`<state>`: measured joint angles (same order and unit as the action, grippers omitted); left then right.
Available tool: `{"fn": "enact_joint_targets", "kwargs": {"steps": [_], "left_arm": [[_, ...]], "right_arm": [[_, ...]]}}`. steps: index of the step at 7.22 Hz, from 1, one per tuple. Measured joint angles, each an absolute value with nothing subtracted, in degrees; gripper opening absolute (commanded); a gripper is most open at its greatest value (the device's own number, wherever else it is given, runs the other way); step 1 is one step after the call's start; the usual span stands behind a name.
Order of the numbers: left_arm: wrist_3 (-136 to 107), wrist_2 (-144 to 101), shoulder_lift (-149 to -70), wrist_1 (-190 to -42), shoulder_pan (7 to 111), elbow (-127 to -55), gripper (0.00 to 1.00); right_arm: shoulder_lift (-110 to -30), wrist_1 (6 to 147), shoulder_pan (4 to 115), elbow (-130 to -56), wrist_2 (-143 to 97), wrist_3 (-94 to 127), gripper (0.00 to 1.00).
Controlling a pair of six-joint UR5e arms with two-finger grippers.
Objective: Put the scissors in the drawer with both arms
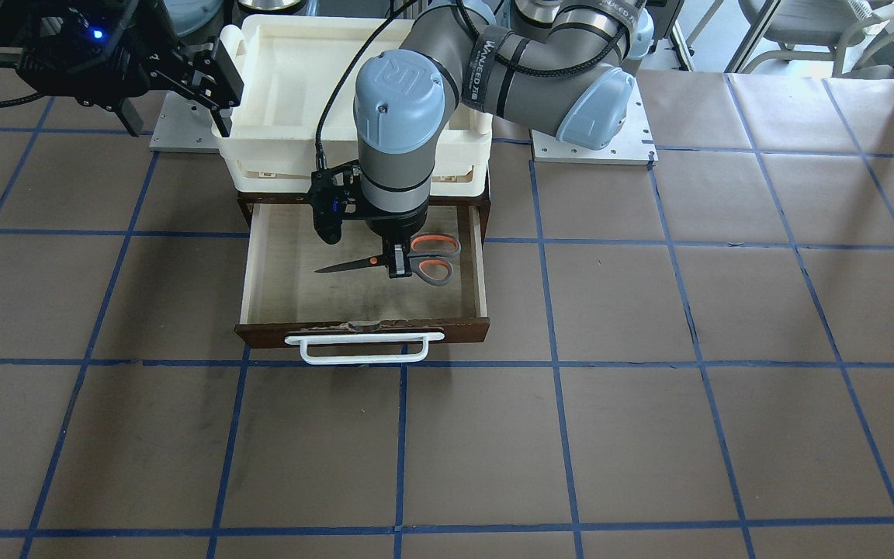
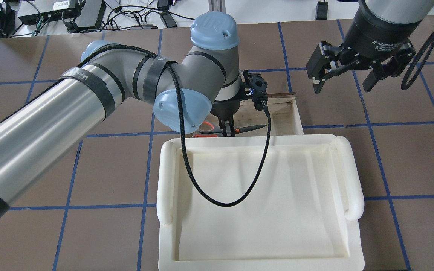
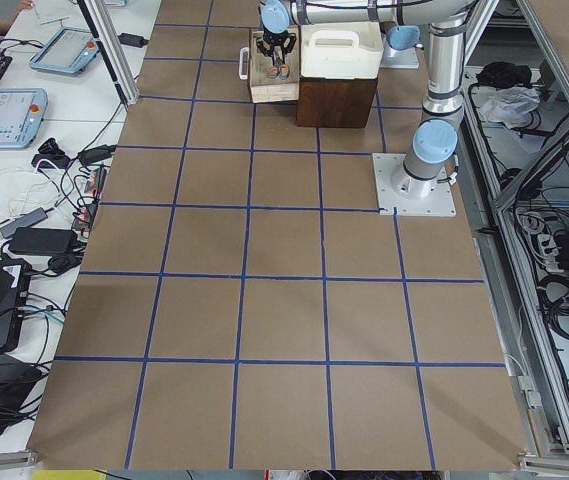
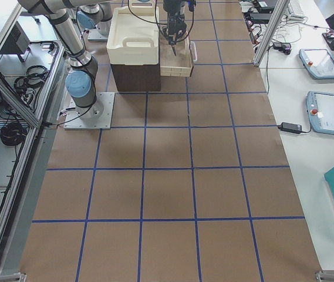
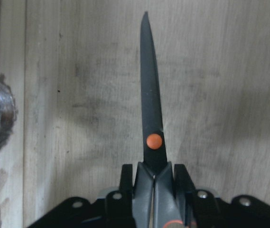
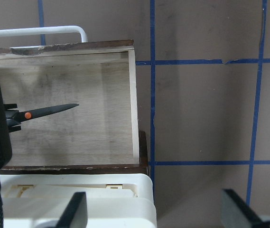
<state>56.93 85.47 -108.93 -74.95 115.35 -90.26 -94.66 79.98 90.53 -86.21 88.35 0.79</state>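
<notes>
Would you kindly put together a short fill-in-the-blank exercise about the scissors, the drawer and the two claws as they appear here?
1. The left claw grips the scissors just behind their ___ pivot dot.
2. The wooden drawer under the scissors stands ___.
3. The right claw has its jaws apart and holds ___.
4. The drawer's bar handle is ___ in colour.

Missing words: orange; open; nothing; white.
</notes>
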Motion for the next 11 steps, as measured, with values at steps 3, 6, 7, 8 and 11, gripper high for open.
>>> {"fn": "enact_joint_targets", "kwargs": {"steps": [3, 6, 7, 8, 11], "left_arm": [[56.93, 85.54, -110.12, -74.28, 115.48, -90.45, 0.00], [57.05, 85.81, -110.61, -74.05, 116.08, -91.31, 0.55], [56.99, 85.80, -110.68, -73.88, 116.20, -91.42, 0.57], [57.07, 85.81, -110.67, -73.68, 116.24, -91.46, 0.58], [57.33, 85.43, -108.74, -71.34, 115.97, -90.72, 0.56]], "right_arm": [[-94.66, 79.98, 90.53, -86.22, 88.33, 0.79, 1.00], [-94.60, 80.41, 90.53, -86.22, 88.39, 0.73, 1.00], [-94.55, 80.67, 90.53, -86.22, 88.34, 0.58, 1.00], [-94.52, 80.96, 90.52, -86.22, 88.24, 0.26, 1.00], [-94.36, 82.63, 90.45, -86.22, 88.13, -0.30, 1.00]]}}
